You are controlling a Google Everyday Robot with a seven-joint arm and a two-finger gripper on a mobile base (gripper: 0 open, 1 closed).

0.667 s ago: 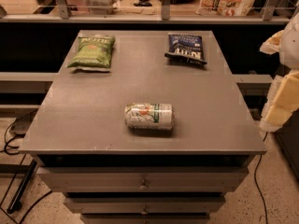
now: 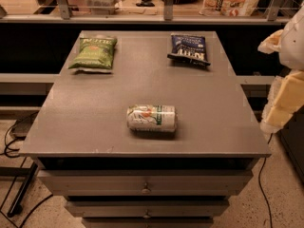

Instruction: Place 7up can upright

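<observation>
Grey table [image 2: 95, 127]: the 7up can [image 2: 152, 118] is shown lying on its side, well left of the gripper [image 2: 278, 113], which is held beyond the right edge. The gripper is fully open. The can is unmoved and the gripper has shifted slightly left since the earlier frame.

I see 7up can [image 2: 152, 118]: thin metal, dull sheen, printed skin. Table [image 2: 95, 122]: grey, matt, smooth top. Green chip bag [image 2: 93, 53], dark blue chip bag [image 2: 188, 49]: crinkled, glossy film. Gripper [image 2: 280, 106], right edge beside table: cream, matt, looks plastic.
</observation>
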